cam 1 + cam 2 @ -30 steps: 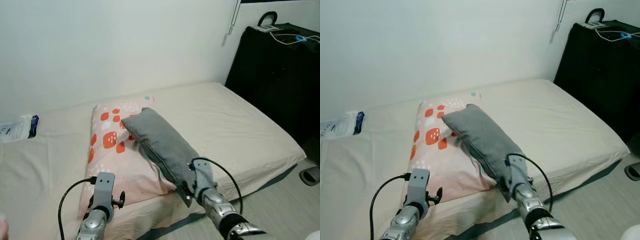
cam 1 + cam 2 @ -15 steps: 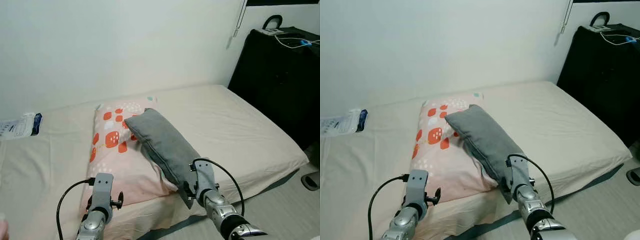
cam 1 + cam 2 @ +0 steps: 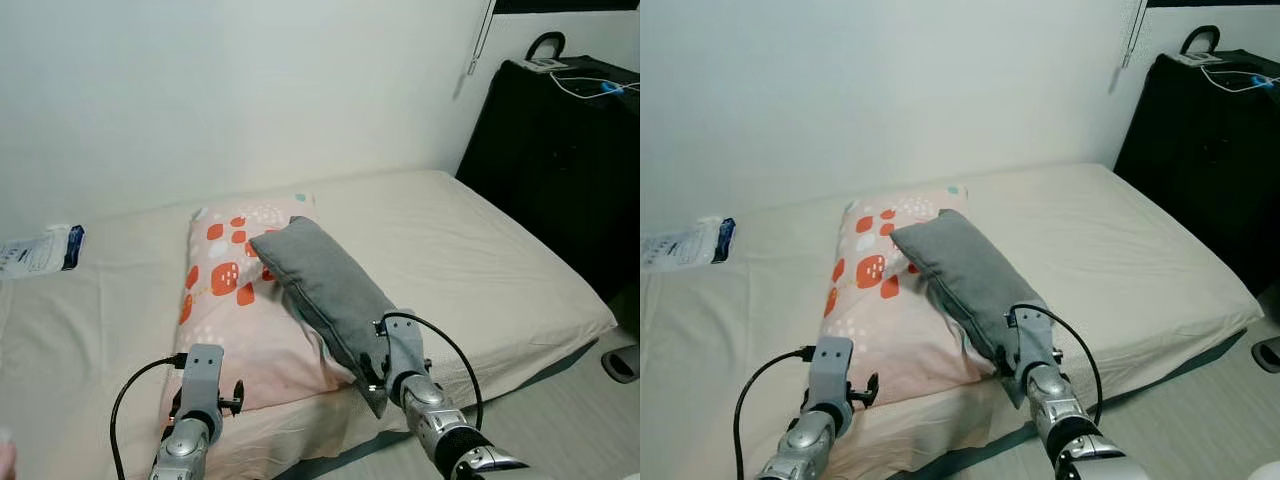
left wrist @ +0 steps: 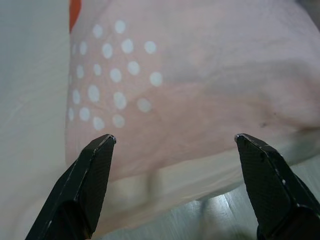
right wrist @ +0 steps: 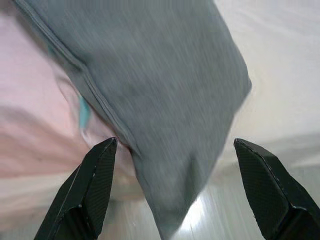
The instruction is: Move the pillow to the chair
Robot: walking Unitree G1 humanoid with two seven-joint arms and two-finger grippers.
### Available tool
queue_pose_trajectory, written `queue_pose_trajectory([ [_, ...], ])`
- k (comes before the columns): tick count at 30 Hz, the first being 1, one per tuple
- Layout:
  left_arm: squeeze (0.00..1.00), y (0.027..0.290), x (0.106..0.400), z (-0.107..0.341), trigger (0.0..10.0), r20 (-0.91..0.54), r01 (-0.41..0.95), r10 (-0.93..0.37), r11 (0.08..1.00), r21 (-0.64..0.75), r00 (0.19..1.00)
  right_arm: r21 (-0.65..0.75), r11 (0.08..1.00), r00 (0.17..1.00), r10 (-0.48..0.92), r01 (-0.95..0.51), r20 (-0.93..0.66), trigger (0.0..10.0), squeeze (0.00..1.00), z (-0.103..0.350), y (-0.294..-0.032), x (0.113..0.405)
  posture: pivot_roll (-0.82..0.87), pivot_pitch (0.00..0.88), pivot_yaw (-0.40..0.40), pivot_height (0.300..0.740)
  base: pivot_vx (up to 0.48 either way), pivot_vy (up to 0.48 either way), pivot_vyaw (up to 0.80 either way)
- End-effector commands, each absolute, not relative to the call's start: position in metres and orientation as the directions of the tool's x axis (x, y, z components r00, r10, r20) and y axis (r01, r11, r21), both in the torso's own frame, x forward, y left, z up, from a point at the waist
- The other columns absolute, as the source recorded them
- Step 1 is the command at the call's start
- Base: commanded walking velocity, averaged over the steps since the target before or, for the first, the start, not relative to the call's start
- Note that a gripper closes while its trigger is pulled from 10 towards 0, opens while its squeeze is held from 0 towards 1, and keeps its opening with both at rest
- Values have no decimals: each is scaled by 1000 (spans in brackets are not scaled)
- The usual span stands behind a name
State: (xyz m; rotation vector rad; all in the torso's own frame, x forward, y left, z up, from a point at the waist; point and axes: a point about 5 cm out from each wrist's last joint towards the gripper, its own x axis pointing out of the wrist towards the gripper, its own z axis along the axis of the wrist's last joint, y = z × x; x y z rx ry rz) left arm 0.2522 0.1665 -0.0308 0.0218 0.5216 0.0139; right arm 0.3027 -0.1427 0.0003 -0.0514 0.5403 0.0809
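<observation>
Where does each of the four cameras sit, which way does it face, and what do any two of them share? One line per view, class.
Left eye view: on the head, looking forward and down at the bed; both silver arms show.
Right eye view: beside it, same scene, slightly shifted.
Left wrist view: on the left arm, looking along the open left end effector at the pink pillow.
Right wrist view: on the right arm, looking along the open right end effector at the grey pillow.
Shared: the eye views and wrist views both show the two pillows at the bed's edge.
</observation>
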Motion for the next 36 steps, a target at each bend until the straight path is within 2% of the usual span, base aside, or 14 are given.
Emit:
queue_pose_trajectory([
  [1, 0, 171, 253, -31, 10000, -511, -30, 39, 999, 26, 859, -17, 994, 877, 84, -104, -472, 10000, 0, 8, -140, 308, 100, 0, -70, 740, 0, 0, 0],
  [9, 0, 163, 254, -30, 10000, -502, 21, 13, 998, 61, 865, -56, 993, 873, 62, -101, -483, 10000, 0, 4, -138, 306, 97, 0, -66, 740, 0, 0, 0],
  [36, 0, 160, 254, -31, 10000, -509, 22, 6, 999, 49, 861, -62, 994, 864, 44, -86, -502, 10000, 0, 2, -141, 305, 64, 0, -38, 740, 0, 0, 0],
])
